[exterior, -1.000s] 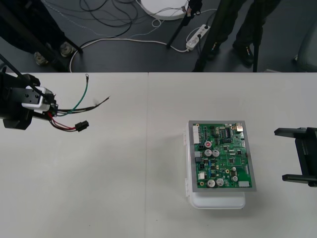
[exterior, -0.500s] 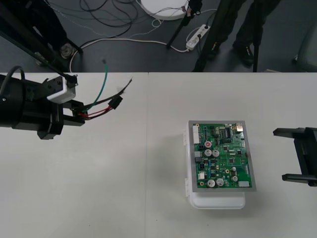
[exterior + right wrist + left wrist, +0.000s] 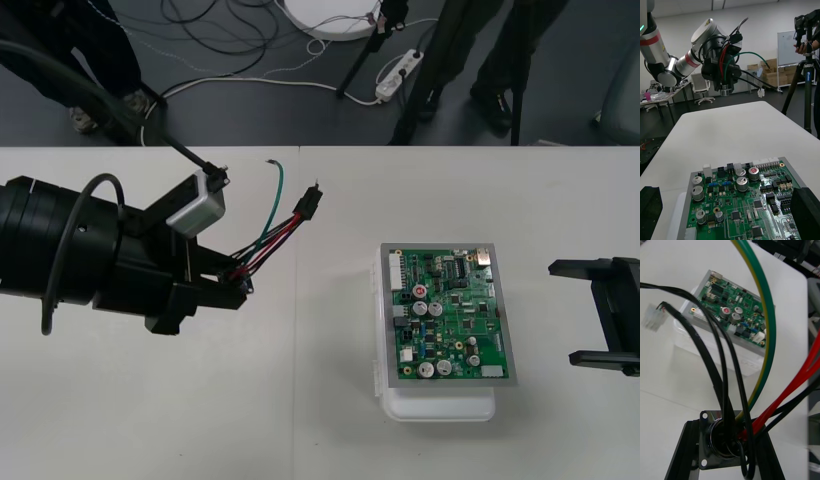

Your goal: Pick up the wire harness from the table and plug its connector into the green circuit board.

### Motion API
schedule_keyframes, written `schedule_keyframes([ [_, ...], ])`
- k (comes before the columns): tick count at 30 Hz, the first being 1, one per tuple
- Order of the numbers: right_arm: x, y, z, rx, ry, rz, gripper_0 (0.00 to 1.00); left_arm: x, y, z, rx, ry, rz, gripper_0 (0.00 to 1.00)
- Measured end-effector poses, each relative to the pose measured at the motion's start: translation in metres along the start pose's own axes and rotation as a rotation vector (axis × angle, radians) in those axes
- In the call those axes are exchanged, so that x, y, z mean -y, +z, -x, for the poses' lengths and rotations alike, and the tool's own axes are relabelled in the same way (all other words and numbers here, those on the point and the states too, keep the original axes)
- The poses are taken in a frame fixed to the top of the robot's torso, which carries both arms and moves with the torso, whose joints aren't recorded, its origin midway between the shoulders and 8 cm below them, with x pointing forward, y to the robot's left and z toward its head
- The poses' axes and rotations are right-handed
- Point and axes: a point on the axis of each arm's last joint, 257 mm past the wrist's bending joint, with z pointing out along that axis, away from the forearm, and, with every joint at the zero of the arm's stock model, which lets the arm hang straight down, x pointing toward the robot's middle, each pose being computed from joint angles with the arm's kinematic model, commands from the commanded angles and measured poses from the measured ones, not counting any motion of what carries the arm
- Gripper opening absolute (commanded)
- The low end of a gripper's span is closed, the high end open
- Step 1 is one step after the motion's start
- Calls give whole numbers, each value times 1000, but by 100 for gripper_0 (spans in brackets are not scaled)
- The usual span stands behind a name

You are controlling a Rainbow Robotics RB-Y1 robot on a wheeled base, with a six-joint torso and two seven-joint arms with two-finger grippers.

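Left gripper (image 3: 228,283) has carried the harness (image 3: 268,238) nearer the board (image 3: 450,315).
Fingers (image 3: 685,450) pinch its socket (image 3: 723,435), plug (image 3: 308,203) held aloft short of the board; right gripper (image 3: 566,312) spread, cut off at the view's edge.

Black left wrist (image 3: 70,250), looping cable (image 3: 100,179), white camera block (image 3: 195,208), silver red-ringed links (image 3: 678,66), black right claw (image 3: 565,312)

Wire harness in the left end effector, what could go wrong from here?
The left end effector grips the wire harness at its socket, so the black plug sits far out on loose wires and may meet the green circuit board misaligned. The free green wire could snag on board components.
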Motion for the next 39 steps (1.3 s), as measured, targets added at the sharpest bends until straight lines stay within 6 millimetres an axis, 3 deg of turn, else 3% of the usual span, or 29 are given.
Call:
schedule_keyframes([
  [11, -1, 2, 5, 18, 22, 14, 100, 65, 29, 13, 37, -49, -230, 0],
  [16, -8, 11, 13, 31, 131, 61, 100, 93, 46, 17, 34, -97, -318, 0],
  [24, -6, 28, 42, 45, 139, 138, 100, 138, 68, 6, -14, -184, -511, 0],
  [31, 0, 39, 51, 7, 198, 197, 100, 159, 75, 7, -39, -219, -636, 0],
  [39, 3, 64, 55, -19, 269, 276, 100, 159, 81, 24, -32, -261, -722, 0],
])
